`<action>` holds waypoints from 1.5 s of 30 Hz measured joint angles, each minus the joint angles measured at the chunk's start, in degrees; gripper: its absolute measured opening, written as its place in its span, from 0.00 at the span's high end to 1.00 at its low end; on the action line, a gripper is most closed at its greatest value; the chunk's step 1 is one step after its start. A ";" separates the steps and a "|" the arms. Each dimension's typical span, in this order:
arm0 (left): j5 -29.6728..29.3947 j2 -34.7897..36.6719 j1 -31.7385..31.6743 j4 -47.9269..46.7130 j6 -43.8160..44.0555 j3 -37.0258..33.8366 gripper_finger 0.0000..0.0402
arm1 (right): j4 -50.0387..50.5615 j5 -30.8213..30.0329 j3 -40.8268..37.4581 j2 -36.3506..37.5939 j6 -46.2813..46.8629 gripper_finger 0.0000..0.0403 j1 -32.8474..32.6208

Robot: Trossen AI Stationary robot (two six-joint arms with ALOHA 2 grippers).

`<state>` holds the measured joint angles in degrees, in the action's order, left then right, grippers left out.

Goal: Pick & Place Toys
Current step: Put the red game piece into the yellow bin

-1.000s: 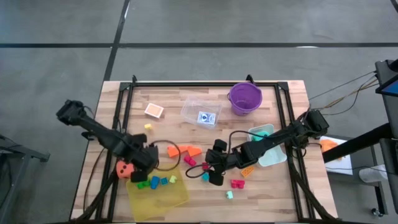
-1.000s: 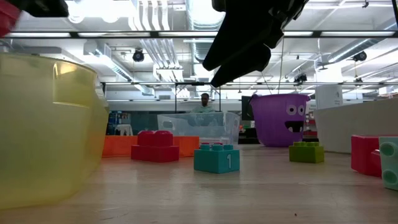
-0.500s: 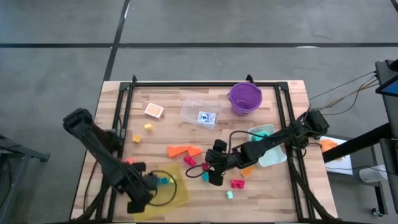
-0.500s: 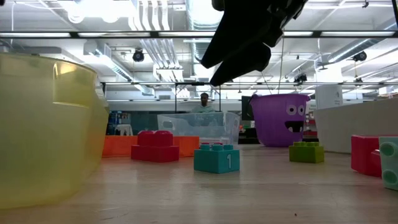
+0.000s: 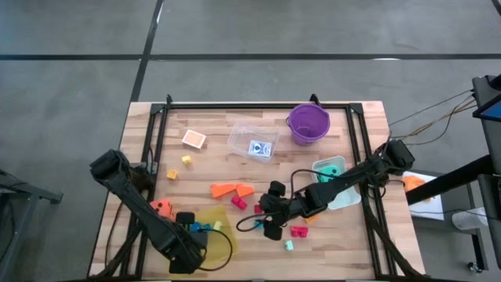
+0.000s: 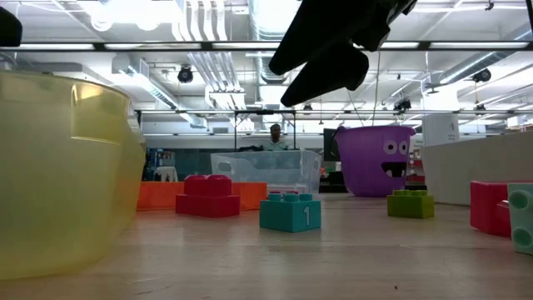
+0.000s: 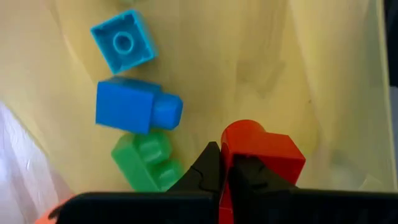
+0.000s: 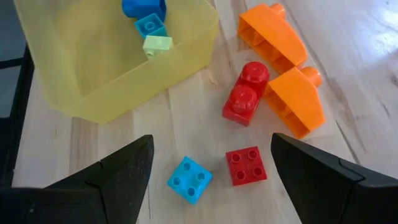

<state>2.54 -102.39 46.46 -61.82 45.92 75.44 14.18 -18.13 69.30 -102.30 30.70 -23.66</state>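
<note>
The left pincer (image 7: 221, 171) hangs over the yellow tray (image 5: 223, 235) at about seven o'clock on the desk (image 5: 211, 125), fingers pinched on a red brick (image 7: 264, 155). Inside the tray lie a light blue brick (image 7: 122, 45), a blue brick (image 7: 134, 109) and a green brick (image 7: 146, 163), so the job looks partly done. The right pincer (image 8: 211, 180), spread wide and empty, hovers near six o'clock above a loose blue brick (image 8: 189, 179), two red ones and two orange wedges (image 8: 283, 68). A purple bucket (image 5: 308, 123) sits at one o'clock, clear of both arms.
</note>
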 joint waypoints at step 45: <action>1.56 -0.04 1.22 12.37 5.29 -12.18 0.99 | 0.04 0.02 -0.20 0.00 2.12 0.21 -0.22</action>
<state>4.10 -102.43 47.68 -49.45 51.21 63.26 14.22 -18.11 69.10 -102.30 32.82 -23.88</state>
